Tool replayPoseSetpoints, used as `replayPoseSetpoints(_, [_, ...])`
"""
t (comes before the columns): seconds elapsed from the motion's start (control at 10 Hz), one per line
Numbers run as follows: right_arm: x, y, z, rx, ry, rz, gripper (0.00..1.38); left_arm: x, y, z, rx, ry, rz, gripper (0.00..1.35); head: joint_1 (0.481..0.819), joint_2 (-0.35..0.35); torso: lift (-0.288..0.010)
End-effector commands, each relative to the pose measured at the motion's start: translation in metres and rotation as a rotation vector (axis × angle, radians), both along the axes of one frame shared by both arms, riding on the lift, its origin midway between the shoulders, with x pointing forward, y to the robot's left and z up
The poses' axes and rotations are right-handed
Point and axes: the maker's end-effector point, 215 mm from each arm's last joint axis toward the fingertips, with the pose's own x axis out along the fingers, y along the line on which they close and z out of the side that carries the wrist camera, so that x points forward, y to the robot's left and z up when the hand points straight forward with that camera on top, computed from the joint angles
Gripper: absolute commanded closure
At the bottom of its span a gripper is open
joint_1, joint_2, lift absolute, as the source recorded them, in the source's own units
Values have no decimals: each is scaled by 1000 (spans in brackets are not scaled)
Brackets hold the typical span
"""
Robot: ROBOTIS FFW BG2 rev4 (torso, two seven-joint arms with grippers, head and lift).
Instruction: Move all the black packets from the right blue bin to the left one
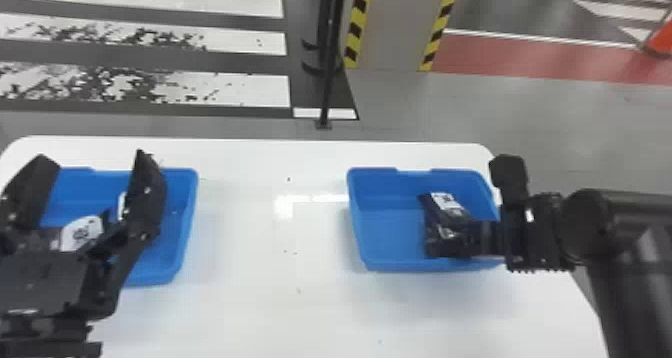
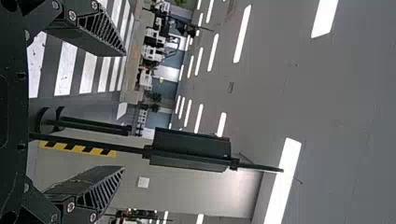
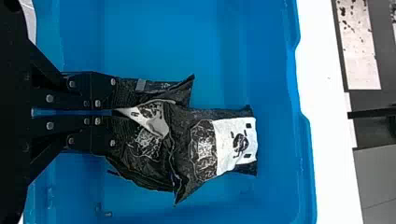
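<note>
In the head view my right gripper (image 1: pixel 484 238) is down in the right blue bin (image 1: pixel 387 265), at black packets (image 1: pixel 446 207) in its right part. In the right wrist view the right gripper (image 3: pixel 113 112) is shut on a crumpled black packet (image 3: pixel 148 145). A white-labelled black packet (image 3: pixel 236 143) lies against it, and part of a dark packet (image 3: pixel 161 87) shows on the other side. My left gripper (image 1: pixel 92 158) is held over the left blue bin (image 1: pixel 186 232), where a white-labelled packet (image 1: pixel 82 233) lies partly hidden by it. In the left wrist view the left gripper (image 2: pixel 124 112) stands open and empty.
Both bins stand on a white table (image 1: pixel 280 302), with a wide gap between them. Past the table's far edge are a black pole (image 1: pixel 327 57) on the floor and a pillar (image 1: pixel 395 27) with yellow-black striped edges.
</note>
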Motion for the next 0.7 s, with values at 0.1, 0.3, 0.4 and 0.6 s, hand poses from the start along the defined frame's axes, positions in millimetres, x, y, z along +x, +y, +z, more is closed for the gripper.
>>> replayPoseSetpoints(0.1, [22, 8, 32, 99, -227, -9, 1121, -3, 7, 10, -3, -36, 18, 179, 695, -166, -140])
replayPoseSetpoints(0.3, [45, 31, 77, 183, -433, 49, 1121, -7, 15, 18, -6, -66, 36, 179, 695, -141, -140])
replayPoseSetpoints(0.4, [57, 41, 102, 215, -520, 78, 1121, -7, 15, 20, -10, -70, 37, 176, 695, -121, -140])
replayPoseSetpoints(0.6, [74, 79, 145, 304, -675, 172, 1121, -5, 11, 21, -35, -71, 23, 174, 695, -86, -140])
